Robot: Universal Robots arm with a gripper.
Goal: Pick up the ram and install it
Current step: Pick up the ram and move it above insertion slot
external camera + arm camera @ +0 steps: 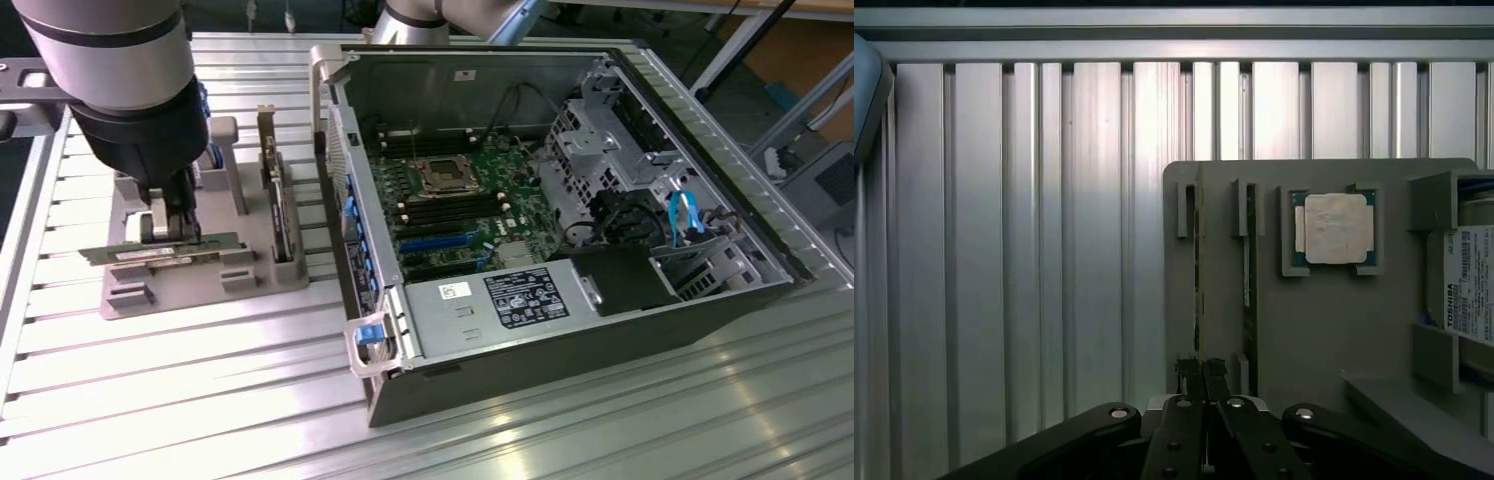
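Observation:
The ram is a thin green stick with a white label, held on edge above the grey fixture at the exterior view's left. In the wrist view the ram shows edge-on as a thin line that runs in between my fingertips. My gripper reaches down onto its upper edge, fingers drawn together on the stick. The ram has been lifted out of the fixture slot. The open computer case lies to the right, with its motherboard exposed.
A second stick stands in the neighbouring slot, beside a processor and a hard drive on the same fixture. An upright dark card stands in a holder on the fixture's side nearest the case. The table is ribbed aluminium.

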